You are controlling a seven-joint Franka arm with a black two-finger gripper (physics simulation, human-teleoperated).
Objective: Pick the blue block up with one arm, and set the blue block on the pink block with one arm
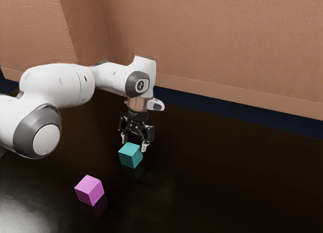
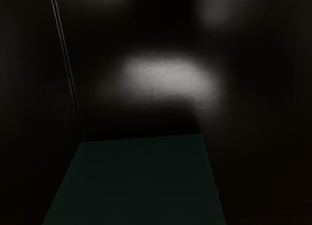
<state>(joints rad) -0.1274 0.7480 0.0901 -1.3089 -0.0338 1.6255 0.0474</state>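
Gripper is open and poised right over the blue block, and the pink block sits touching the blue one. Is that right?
Not quite. The pink block is not touching the blue block. It sits apart from it, toward the exterior view's lower left, with a plain gap between them, as the exterior view shows. The rest holds: the gripper is open and poised right over the blue block.

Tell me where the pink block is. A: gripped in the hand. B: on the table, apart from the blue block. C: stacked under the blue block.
B: the pink block lies alone on the dark table, apart from the blue block, which sits just under the hand.
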